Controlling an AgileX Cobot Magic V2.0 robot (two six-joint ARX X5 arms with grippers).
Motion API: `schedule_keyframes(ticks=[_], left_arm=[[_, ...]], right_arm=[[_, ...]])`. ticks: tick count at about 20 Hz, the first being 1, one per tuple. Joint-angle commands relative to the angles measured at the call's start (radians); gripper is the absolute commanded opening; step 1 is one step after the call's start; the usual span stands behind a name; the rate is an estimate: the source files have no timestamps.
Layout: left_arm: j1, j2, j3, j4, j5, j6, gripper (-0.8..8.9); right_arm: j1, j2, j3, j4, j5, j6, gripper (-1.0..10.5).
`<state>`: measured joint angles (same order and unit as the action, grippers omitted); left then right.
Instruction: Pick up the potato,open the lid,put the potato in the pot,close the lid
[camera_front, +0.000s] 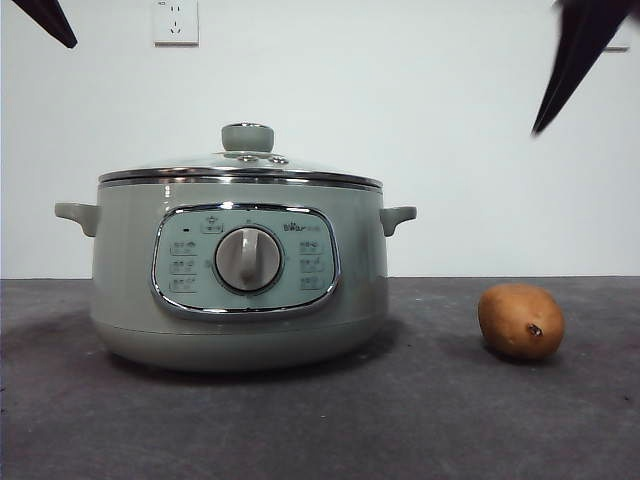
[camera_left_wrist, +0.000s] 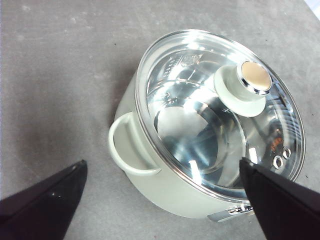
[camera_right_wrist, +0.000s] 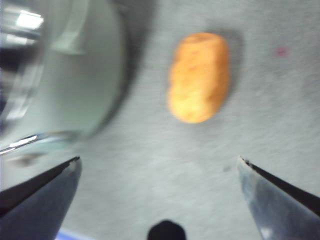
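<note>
Potato (camera_front: 521, 320) lies on the bench (camera_front: 420, 420) beside the lidded pot (camera_front: 240, 290); right pincer (camera_right_wrist: 157, 165) hovers above it, wide; left pincer (camera_left_wrist: 162, 167) wide over the lid (camera_left_wrist: 220, 115).

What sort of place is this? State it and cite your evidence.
Probably an indoor test bench, not a home kitchen: a bare grey table, a plain white wall with one socket, and only a pot and potato.

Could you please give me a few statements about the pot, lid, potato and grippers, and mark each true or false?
1. The lid sits closed on the pot. True.
2. The potato is inside the pot. False: it lies on the table beside the pot.
3. The right gripper holds the potato. False: its jaws are open and empty, above the potato.
4. The left gripper is open above the pot. True.
5. The lid has a red knob. False: it is sage green.
</note>
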<state>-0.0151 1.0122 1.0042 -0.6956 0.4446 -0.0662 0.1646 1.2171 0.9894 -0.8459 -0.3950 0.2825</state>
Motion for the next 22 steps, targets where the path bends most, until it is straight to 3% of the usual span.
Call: schedule_keyframes(ticks=[1, 3, 8, 14, 15, 16, 18, 22], left_arm=[[0.000, 0.002, 0.003, 0.000, 0.005, 0.023, 5.97], [0.000, 0.005, 0.003, 0.000, 0.005, 0.026, 5.97], [0.000, 0.005, 0.003, -0.016, 0.004, 0.038, 5.97], [0.000, 0.005, 0.003, -0.059, 0.000, 0.071, 5.97], [0.000, 0.007, 0.003, -0.059, 0.000, 0.071, 5.97], [0.000, 0.009, 0.003, -0.059, 0.000, 0.071, 5.97], [0.000, 0.018, 0.003, -0.059, 0.000, 0.071, 5.97], [-0.023, 0.057, 0.006, -0.027, 0.000, 0.063, 5.96]], right_arm=[[0.059, 0.147, 0.091, -0.026, 0.113, -0.025, 7.3], [0.101, 0.253, 0.161, -0.026, 0.200, -0.025, 7.3], [0.157, 0.441, 0.227, 0.037, 0.324, -0.024, 7.2], [0.157, 0.581, 0.227, 0.079, 0.328, -0.029, 7.2], [0.157, 0.594, 0.227, 0.080, 0.328, -0.032, 6.5], [0.157, 0.601, 0.227, 0.082, 0.328, -0.035, 4.9], [0.157, 0.605, 0.227, 0.091, 0.328, -0.045, 0.1], [0.157, 0.600, 0.230, 0.090, 0.324, -0.078, -0.1]])
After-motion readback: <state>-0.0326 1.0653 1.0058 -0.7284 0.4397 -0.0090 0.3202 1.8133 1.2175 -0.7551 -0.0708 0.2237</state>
